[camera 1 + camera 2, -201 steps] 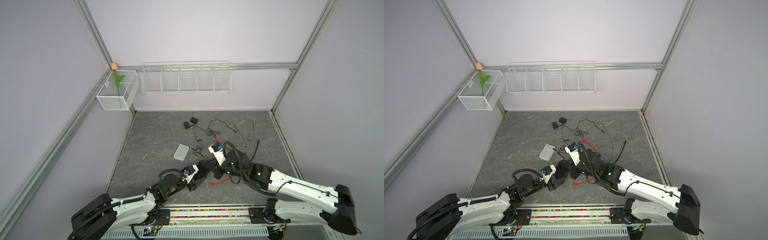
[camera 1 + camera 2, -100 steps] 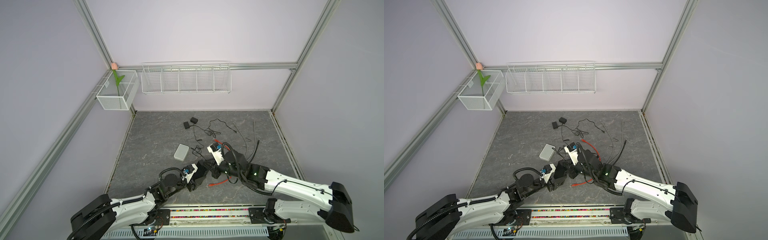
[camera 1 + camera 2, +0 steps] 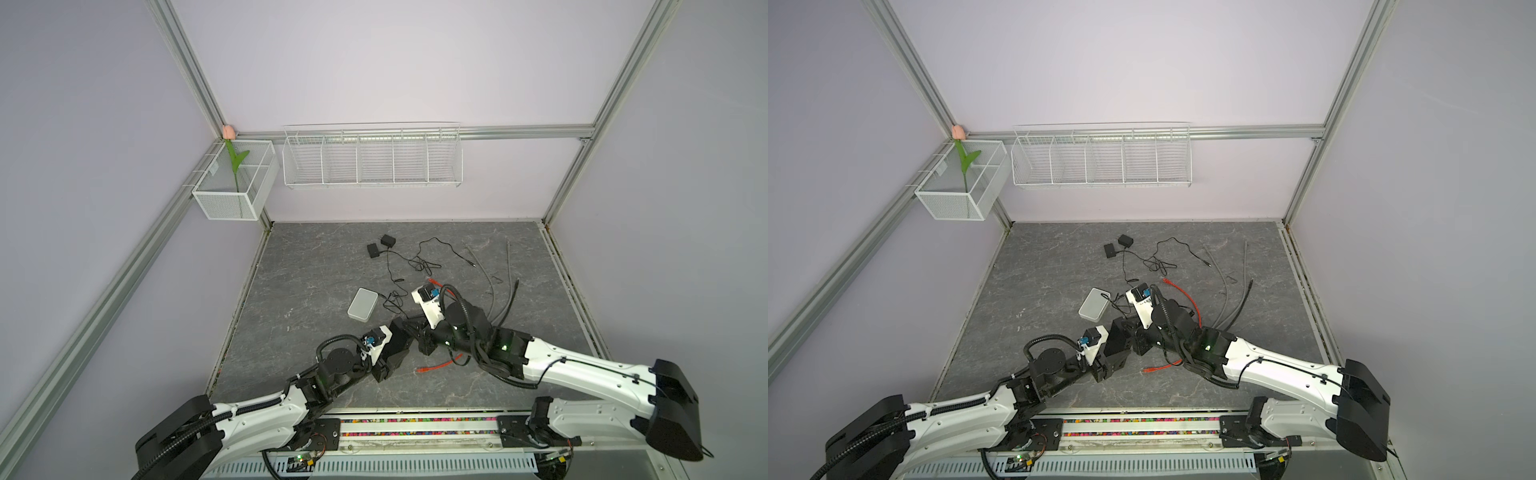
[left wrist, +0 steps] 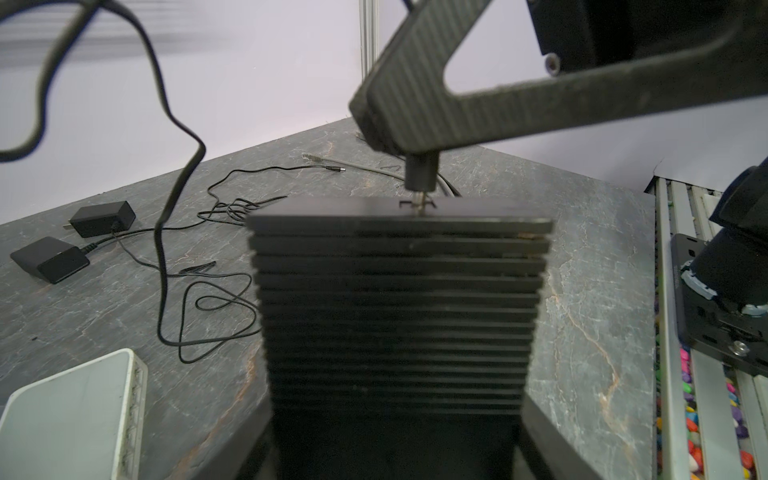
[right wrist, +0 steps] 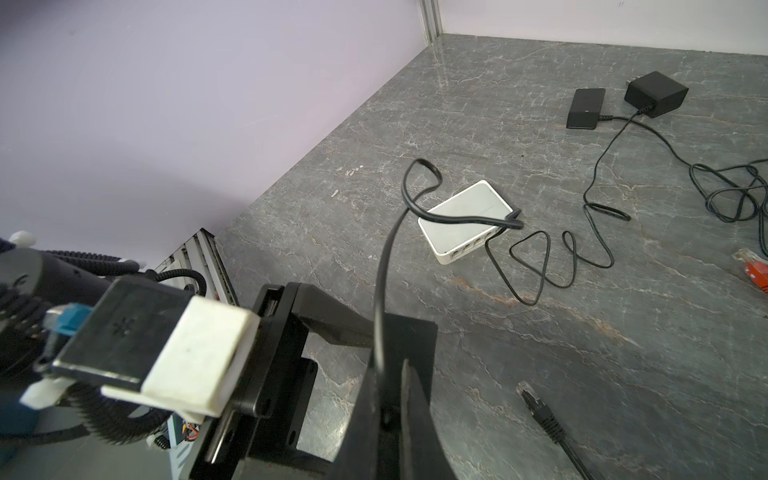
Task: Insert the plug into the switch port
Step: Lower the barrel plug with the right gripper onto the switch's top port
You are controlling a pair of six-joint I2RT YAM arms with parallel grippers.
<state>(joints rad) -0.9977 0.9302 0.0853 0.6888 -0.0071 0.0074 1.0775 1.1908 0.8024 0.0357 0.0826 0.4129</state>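
Observation:
My left gripper is shut on a black ribbed switch, which stands up between its fingers. At the switch's far end there is a small port. My right gripper is shut on the black barrel plug. The plug's metal tip sits right at that port. The plug's thin black cable loops up out of the right fingers, which hide the plug in the right wrist view. In both top views the two grippers meet at the table's front middle: left gripper, right gripper.
A white box with a row of ports lies just behind the grippers. Two black power adapters and tangled thin cables lie farther back. A red cable, grey cables and a black network plug lie near the right arm.
The right arm has swung slightly to the left, with its gripper staying against the switch. The left arm has also moved slightly to the left.

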